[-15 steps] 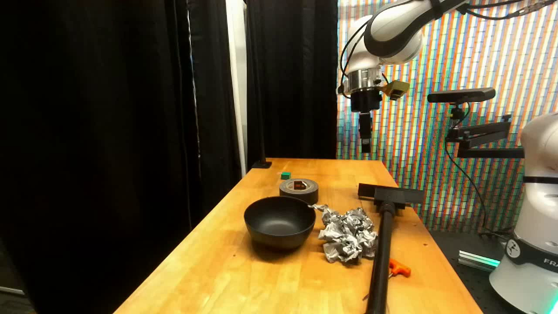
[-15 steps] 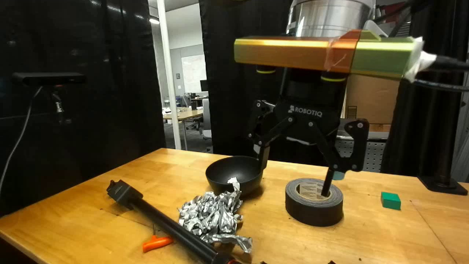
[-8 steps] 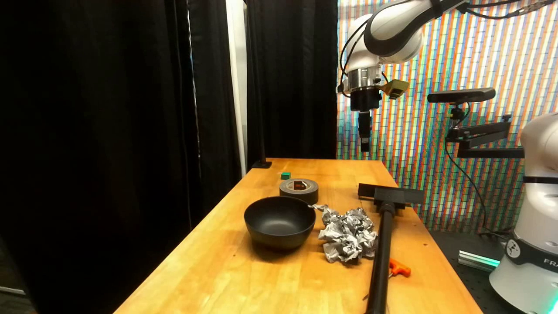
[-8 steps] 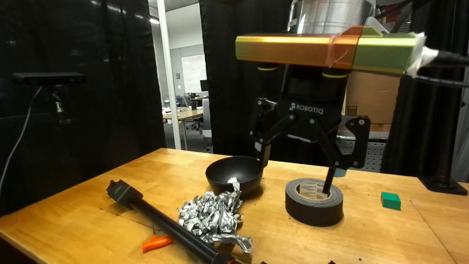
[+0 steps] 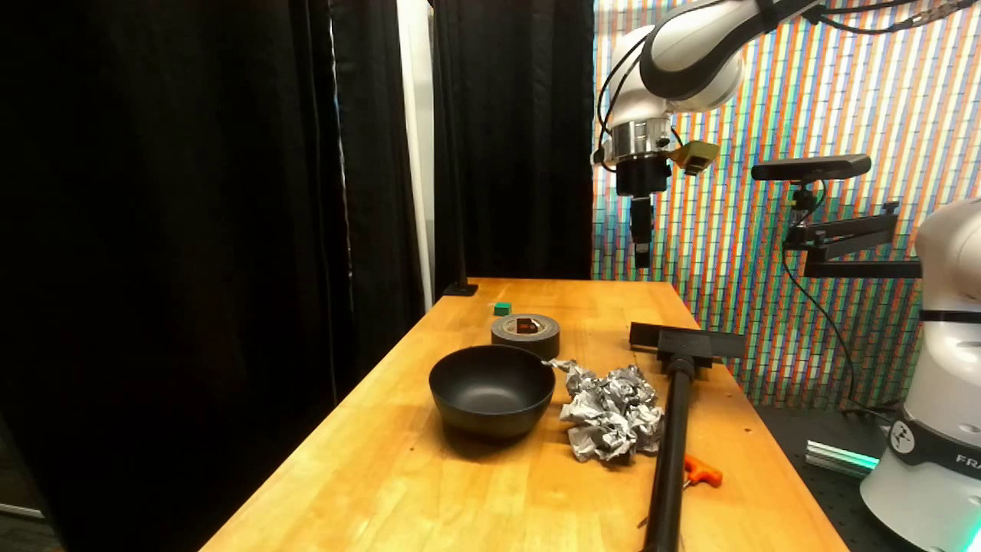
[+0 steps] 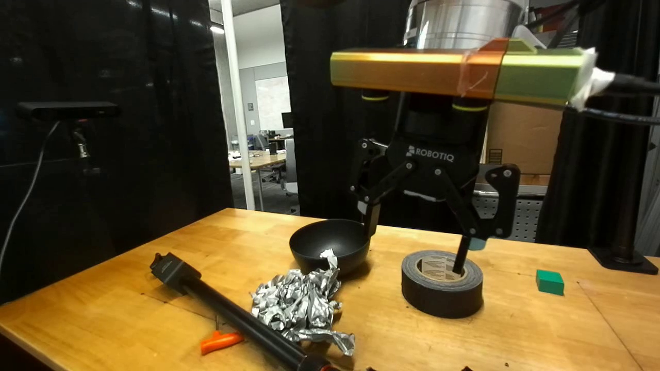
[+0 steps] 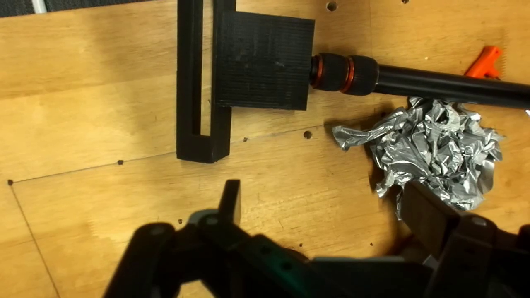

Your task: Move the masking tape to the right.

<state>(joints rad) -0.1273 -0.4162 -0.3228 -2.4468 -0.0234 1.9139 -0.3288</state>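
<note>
The masking tape is a wide dark grey roll with a brownish inner core. It lies flat on the table, beside the black bowl and apart from it, in both exterior views. In the wrist view it is almost wholly hidden behind the gripper. My gripper is open with nothing between its fingers. One fingertip overlaps the roll's hole in that exterior view, but in an exterior view the gripper hangs well above the table, off to the roll's right. The open fingers also show in the wrist view.
A black bowl and crumpled foil lie near the roll. A black pole with a flat head lies along the table's edge, over an orange-handled tool. A small green block sits beyond the roll.
My gripper has shifted only very slightly, rising a little and then settling slightly back. It stays open. The tape and the other objects have not moved.
</note>
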